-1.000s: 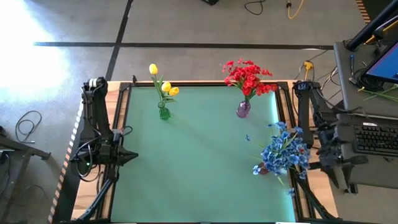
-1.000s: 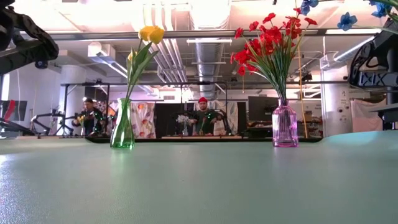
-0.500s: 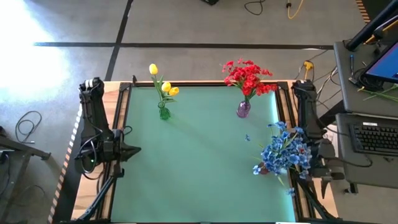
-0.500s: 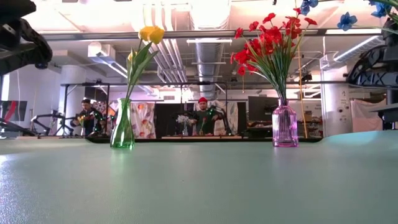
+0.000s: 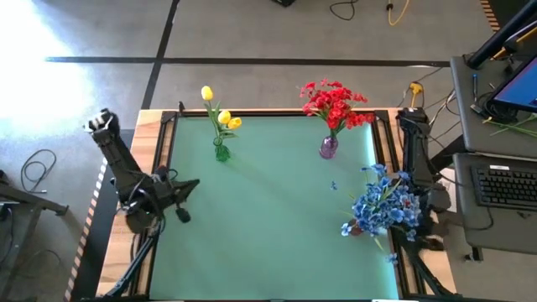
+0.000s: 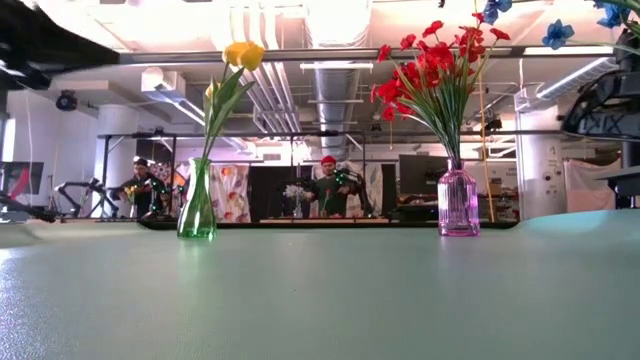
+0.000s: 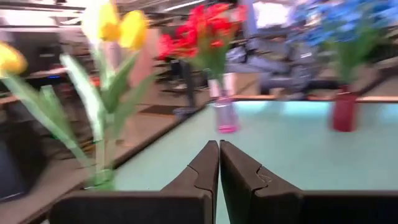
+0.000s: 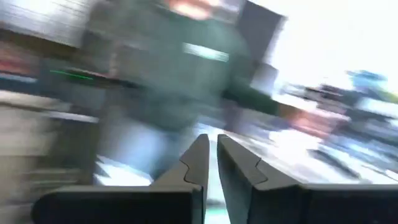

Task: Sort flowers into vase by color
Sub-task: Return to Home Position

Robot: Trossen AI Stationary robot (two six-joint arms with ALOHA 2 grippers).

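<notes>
Sorting looks done, judging by the layout: yellow tulips (image 5: 220,124) sit in the green vase (image 5: 221,153) at the desk's (image 5: 268,243) far left. The red flowers (image 5: 334,102) are in the purple vase (image 5: 328,148) at the far right, and the blue flowers (image 5: 384,205) are in the red vase (image 7: 344,112) at the right edge. That's one colour per vase, all upright and well apart, so nothing tangles. My left gripper (image 7: 219,146) sits at the desk's left edge pointing across at the vases, fingers pressed together and holding nothing. My right gripper (image 8: 212,139) is off the right edge behind the blue bunch, fingers narrow with only a slit between them, also empty; it faces the room and a blurred person (image 8: 186,68). Both arms are at the sides, probably to leave the vases clear while homing. The blue bunch spreads just beside my right arm, so a careless swing could brush it. A blue blossom (image 5: 333,185) on a long stem reaches out over the desk between the purple vase and the other blue flowers. A keyboard (image 5: 508,186) sits off-desk to the right, and people (image 6: 327,188) stand far behind.
</notes>
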